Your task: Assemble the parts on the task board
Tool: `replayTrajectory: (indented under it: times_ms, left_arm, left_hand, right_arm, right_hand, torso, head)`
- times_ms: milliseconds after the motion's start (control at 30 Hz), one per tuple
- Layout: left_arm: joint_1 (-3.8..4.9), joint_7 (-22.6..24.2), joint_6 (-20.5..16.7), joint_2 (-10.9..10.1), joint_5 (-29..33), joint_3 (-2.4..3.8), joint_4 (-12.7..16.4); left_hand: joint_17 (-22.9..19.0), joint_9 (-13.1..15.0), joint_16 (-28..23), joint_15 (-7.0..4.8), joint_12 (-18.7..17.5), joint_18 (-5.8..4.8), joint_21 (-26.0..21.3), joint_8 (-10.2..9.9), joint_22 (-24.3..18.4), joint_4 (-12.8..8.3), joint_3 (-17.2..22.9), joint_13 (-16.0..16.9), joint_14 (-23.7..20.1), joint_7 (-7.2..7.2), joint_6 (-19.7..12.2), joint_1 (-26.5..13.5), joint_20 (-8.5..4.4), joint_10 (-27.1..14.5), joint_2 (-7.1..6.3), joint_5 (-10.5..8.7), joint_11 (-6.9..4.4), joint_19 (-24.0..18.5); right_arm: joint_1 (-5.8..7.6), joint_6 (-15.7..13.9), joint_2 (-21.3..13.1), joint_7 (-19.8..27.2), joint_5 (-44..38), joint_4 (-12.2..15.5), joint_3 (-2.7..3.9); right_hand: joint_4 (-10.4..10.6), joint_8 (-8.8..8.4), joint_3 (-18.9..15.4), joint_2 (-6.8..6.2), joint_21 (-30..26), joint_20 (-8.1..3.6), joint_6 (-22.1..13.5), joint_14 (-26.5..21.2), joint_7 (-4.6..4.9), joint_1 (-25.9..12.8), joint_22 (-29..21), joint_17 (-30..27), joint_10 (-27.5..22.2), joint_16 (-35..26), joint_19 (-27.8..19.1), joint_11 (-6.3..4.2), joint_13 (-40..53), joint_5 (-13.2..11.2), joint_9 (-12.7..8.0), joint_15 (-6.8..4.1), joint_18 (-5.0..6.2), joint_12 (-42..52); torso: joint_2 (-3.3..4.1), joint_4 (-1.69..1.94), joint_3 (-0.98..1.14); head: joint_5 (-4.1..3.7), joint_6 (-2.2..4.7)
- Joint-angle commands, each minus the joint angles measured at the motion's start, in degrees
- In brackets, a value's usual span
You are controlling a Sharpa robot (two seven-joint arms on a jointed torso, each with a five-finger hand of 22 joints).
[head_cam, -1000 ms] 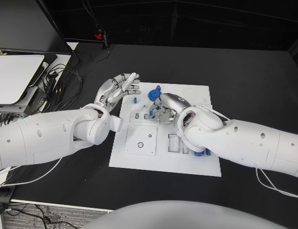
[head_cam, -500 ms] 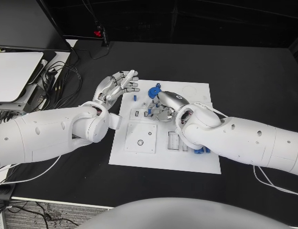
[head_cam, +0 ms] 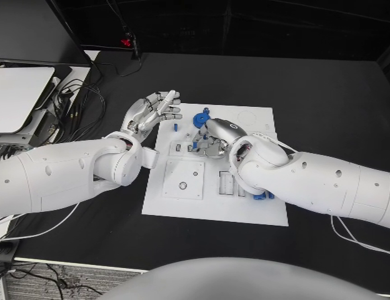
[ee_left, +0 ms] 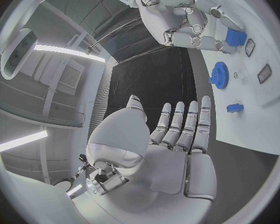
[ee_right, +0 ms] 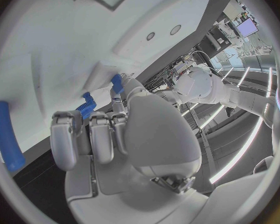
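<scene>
The white task board (head_cam: 215,187) lies mid-table. My right hand (head_cam: 215,137) hovers low over its far half with the fingers curled down. In the left wrist view the right hand's (ee_left: 187,15) fingertips close round a small blue block (ee_left: 236,36) at the board. My left hand (head_cam: 152,112) is flat, fingers straight and apart, holding nothing, beside the board's far left corner. A blue gear (head_cam: 201,120) stands just beyond the right hand, also seen as the gear (ee_left: 219,75). A small blue piece (ee_left: 234,107) lies between the gear and the left hand (ee_left: 171,139).
More blue parts (head_cam: 260,195) lie on the board's right side under my right forearm. A blue rod (ee_right: 6,142) lies on the board (ee_right: 65,40) beside the right hand (ee_right: 109,134). A white device and cables (head_cam: 33,106) sit off the table's left.
The left hand has stayed in place beside the board. The right hand stays over the same spot on the board.
</scene>
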Motion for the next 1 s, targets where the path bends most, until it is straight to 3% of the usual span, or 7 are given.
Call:
replayTrajectory:
  times_ms: [33, 133, 400, 667, 1000]
  left_arm:
    - [0.11, 8.5, 0.0, 0.0, -0.3, 0.06, 0.1]
    - [0.11, 8.4, 0.0, -0.1, -0.3, 0.06, 0.1]
    - [0.11, 8.4, 0.0, 0.0, -0.3, 0.06, 0.1]
    - [0.11, 8.4, 0.0, -0.1, -0.3, 0.06, 0.1]
    - [0.11, 8.4, 0.0, -0.1, -0.3, 0.06, 0.0]
  left_hand:
    - [-0.1, 0.1, -0.3, -0.33, 0.3, 1.09, 0.2, 0.2, -0.1, -0.1, 0.0, 0.1, -0.1, 6.84, -0.2, 0.4, 0.12, 0.0, 0.19, 0.25, 0.5, 0.2]
    - [-0.1, 0.1, -0.3, -0.33, 0.3, 1.09, 0.2, 0.2, -0.1, -0.1, 0.0, 0.1, -0.1, 6.84, -0.2, 0.4, 0.12, 0.0, 0.19, 0.25, 0.5, 0.2]
    - [-0.1, 0.1, -0.3, -0.33, 0.3, 1.09, 0.2, 0.2, -0.1, -0.1, 0.0, 0.1, -0.1, 6.84, -0.2, 0.4, 0.12, 0.0, 0.19, 0.25, 0.5, 0.2]
    - [-0.1, 0.1, -0.3, -0.33, 0.3, 1.09, 0.2, 0.2, -0.1, -0.1, 0.0, 0.1, -0.1, 6.84, -0.2, 0.4, 0.12, 0.0, 0.19, 0.25, 0.5, 0.2]
    - [-0.1, 0.1, -0.3, -0.35, 0.3, 1.11, 0.2, 0.2, -0.1, -0.1, 0.0, 0.1, -0.1, 6.88, -0.1, 0.5, 0.12, 0.1, 0.2, 0.29, 0.56, 0.2]
  right_arm:
    - [-0.17, 1.8, 0.0, -0.7, -0.2, -0.1, -0.15]
    - [-0.17, 2.1, 0.0, -0.8, -0.2, -0.2, -0.15]
    - [-0.18, 2.3, 0.0, -1.1, -0.2, -0.2, -0.15]
    - [-0.19, 2.3, 0.0, -1.1, -0.6, -0.1, -0.15]
    - [-0.2, 2.3, -0.1, -1.1, -0.8, 0.0, -0.15]
  right_hand:
    - [-0.5, -0.36, 0.0, 0.29, 0.2, 0.36, 0.4, 6.0, -0.27, -0.1, 15.1, 15.1, 6.1, 0.1, 6.0, 0.51, 15.1, 0.3, -0.1, 0.3, -0.43, 0.1]
    - [-0.7, -0.53, 0.0, 0.16, 0.2, 0.39, 0.2, 6.0, -0.18, -0.1, 15.1, 15.1, 6.1, 0.1, 6.0, 0.58, 15.1, 0.2, -0.2, 0.34, -0.43, 0.1]
    - [-1.4, -1.39, -0.1, -0.54, 0.2, 0.62, -0.7, 6.0, 0.32, -0.1, 15.1, 15.1, 6.1, 0.1, 6.0, 1.01, 15.1, -0.3, -0.5, 0.63, -0.43, 0.1]
    - [-1.9, -2.15, -0.6, -1.88, 0.2, 1.07, -2.3, 6.0, 1.08, -0.6, 15.1, 15.1, 6.1, 0.1, 6.0, 1.69, 15.1, -1.2, -0.7, 1.18, -0.43, 0.1]
    - [-2.0, -2.13, -0.7, -2.1, 0.2, 1.15, -2.4, 6.0, 1.14, -0.6, 15.1, 15.1, 6.1, 0.1, 6.0, 1.77, 15.1, -1.4, -0.7, 1.26, -0.43, 0.1]
  torso:
    - [0.0, -0.05, -0.01]
    - [0.0, -0.06, -0.08]
    - [0.03, 0.05, -0.01]
    - [0.02, 0.02, 0.0]
    - [0.01, 0.0, -0.03]
  head:
    - [-0.01, -0.08]
    - [-0.21, -0.06]
    - [-0.38, -0.01]
    - [-0.46, -0.08]
    - [-0.67, -0.23]
